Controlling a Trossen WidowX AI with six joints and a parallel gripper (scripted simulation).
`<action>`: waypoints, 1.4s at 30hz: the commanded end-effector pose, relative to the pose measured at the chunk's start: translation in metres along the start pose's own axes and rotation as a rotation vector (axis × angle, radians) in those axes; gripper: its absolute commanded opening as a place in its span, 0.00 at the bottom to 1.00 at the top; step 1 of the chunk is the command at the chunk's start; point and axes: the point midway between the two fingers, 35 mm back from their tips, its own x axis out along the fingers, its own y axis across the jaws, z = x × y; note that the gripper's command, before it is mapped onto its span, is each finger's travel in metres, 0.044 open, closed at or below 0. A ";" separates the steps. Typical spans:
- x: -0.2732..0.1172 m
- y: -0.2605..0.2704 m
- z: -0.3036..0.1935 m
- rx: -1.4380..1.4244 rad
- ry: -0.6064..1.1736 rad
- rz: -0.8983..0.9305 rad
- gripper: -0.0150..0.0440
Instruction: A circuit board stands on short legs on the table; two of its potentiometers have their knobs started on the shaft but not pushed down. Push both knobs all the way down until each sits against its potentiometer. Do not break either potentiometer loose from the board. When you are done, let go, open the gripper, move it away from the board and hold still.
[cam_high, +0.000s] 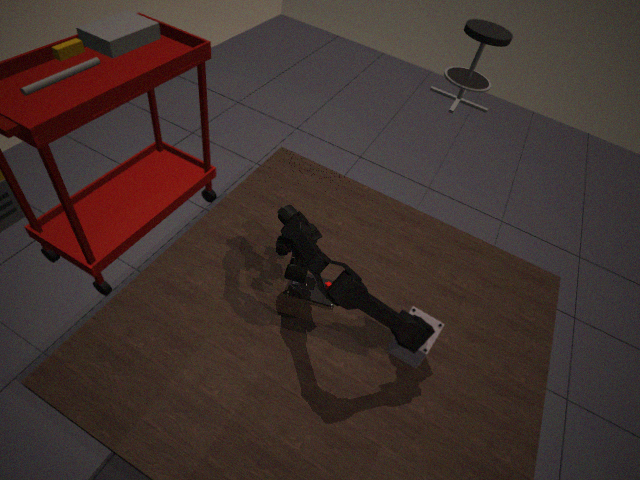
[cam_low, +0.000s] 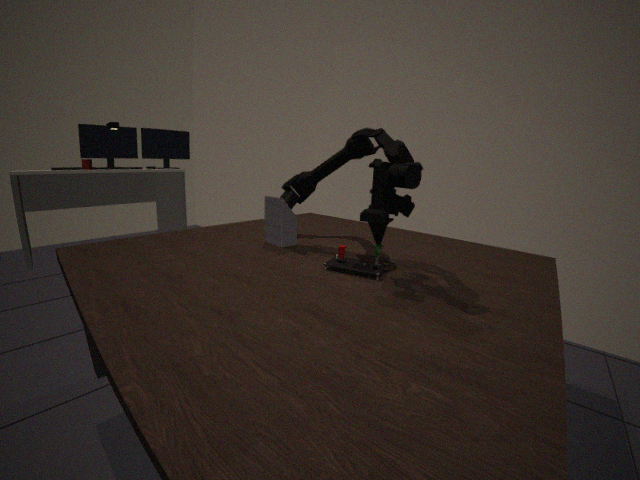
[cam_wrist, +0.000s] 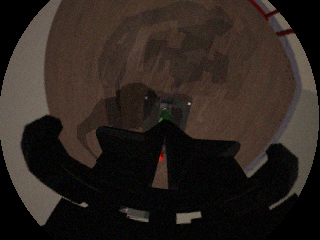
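The dark circuit board (cam_high: 319, 297) (cam_low: 351, 265) stands on short legs on the table. A green knob (cam_low: 378, 251) (cam_wrist: 164, 116) stands upright at the board's right end in the exterior view. A red knob (cam_high: 328, 284) (cam_low: 341, 251) (cam_wrist: 161, 158) stands at the other end, above a pale part; the wrist view shows it through the slit between the fingers. My gripper (cam_low: 379, 243) (cam_wrist: 166, 122) is shut and empty, pointing down, its tips at the top of the green knob and seemingly touching it. The knob's underside is too small and dark to judge.
The arm's grey base block (cam_low: 280, 222) stands on the table (cam_high: 206, 382) (cam_low: 289, 351) beyond the board. The arm arches over from it. A red cart (cam_high: 129, 206) and a stool (cam_high: 488, 33) stand on the floor; a desk with monitors (cam_low: 108, 141) is at the back.
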 end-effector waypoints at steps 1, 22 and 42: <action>0.006 0.001 0.001 -0.004 0.000 0.004 0.25; 0.013 0.001 0.001 -0.004 0.000 0.005 0.25; 0.016 0.001 0.001 -0.004 0.000 0.005 0.25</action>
